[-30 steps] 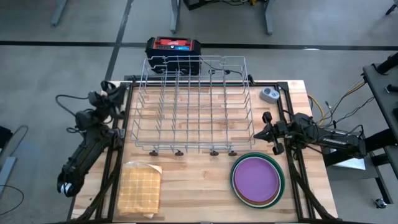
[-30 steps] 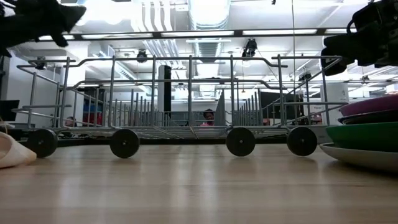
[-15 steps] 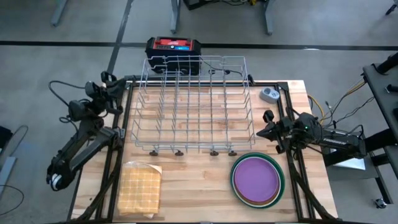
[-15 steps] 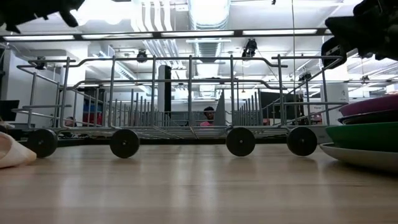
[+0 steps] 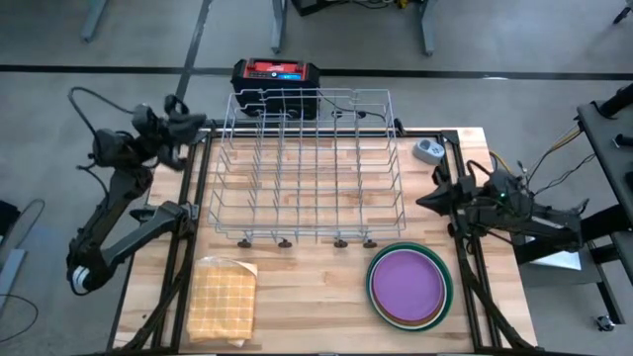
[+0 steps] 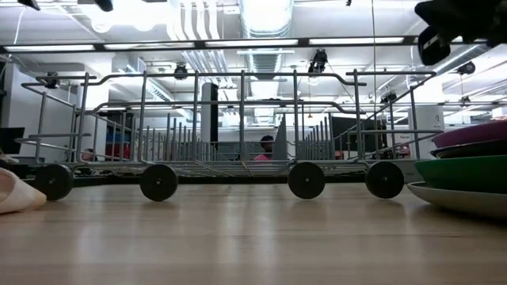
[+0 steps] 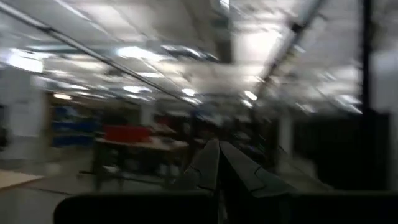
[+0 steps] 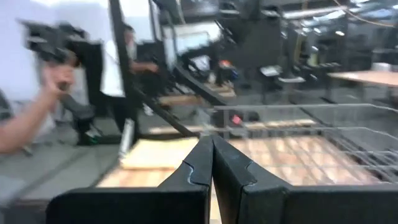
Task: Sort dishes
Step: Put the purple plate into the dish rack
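A stack of round dishes (image 5: 409,287) with the purple one on top lies on the table's near right; in the low view the stack (image 6: 467,170) shows at the right edge. My left gripper (image 5: 198,124) hangs shut in the air past the table's far left corner, beside the wire rack (image 5: 307,168). My right gripper (image 5: 423,203) is shut too, pointing level toward the rack's right side, above and beyond the dishes. In the wrist views each pair of fingers meets, left (image 7: 217,155) and right (image 8: 211,152).
The wire dish rack on small wheels (image 6: 238,131) fills the table's far middle. A tan waffle cloth (image 5: 223,300) lies at the near left, a small round grey-blue gadget (image 5: 428,150) at the far right. A red and black box (image 5: 275,79) sits behind the rack. A person (image 8: 37,106) stands beyond the table.
Both arms have risen. My left gripper has climbed and gone toward the table's far edge, tipping upward, and stays shut. My right gripper has lifted a little and turned slightly, still shut. The dishes, rack and cloth have kept their places.
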Available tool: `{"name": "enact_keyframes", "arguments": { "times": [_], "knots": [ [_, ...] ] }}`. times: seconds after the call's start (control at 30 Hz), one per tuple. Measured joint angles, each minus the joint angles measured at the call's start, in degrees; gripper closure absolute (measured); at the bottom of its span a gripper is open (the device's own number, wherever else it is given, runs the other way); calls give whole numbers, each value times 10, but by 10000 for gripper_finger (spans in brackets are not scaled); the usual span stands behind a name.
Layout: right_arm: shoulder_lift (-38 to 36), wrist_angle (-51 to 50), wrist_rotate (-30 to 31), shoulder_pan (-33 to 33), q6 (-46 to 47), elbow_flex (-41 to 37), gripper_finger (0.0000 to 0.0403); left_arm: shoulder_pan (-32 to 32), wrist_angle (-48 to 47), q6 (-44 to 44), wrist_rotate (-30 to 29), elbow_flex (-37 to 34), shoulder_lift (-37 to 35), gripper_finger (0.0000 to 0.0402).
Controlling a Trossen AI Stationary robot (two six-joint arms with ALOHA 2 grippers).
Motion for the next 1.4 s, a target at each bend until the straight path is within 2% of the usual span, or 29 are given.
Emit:
{"name": "enact_keyframes", "arguments": {
  "times": [0.07, 0.2, 0.4, 0.5, 0.63, 0.77, 0.83, 1.1, 1.27, 1.4],
  "knots": [
    [1, -27, 1, 0, -6, 28, 403, -20, 2, 7, 7, -5, -4, 401],
    [1, -77, 12, 0, -7, 64, 403, -82, 7, 55, -38, -27, -28, 401],
    [7, -123, 52, 0, 11, 69, 403, -206, 10, 104, -56, -72, -44, 401],
    [25, -135, 75, 0, 10, 69, 403, -284, 12, 147, -111, -95, -36, 401],
    [69, -135, 76, 0, 9, 79, 403, -388, 8, 231, -164, -118, -10, 401],
    [125, -133, 71, 14, 7, 100, 403, -468, 3, 302, -289, -122, 3, 401],
    [154, -133, 70, 30, -5, 116, 403, -489, -16, 328, -324, -122, 3, 401],
    [228, -131, 53, 135, -19, 172, 403, -537, -113, 319, -327, -111, 5, 401],
    [240, -169, 137, 222, 56, 172, 403, -568, -118, 303, -332, -115, 23, 401],
    [250, -228, 185, 276, 114, 193, 403, -591, -118, 312, -379, -116, 64, 401]
  ]
}}
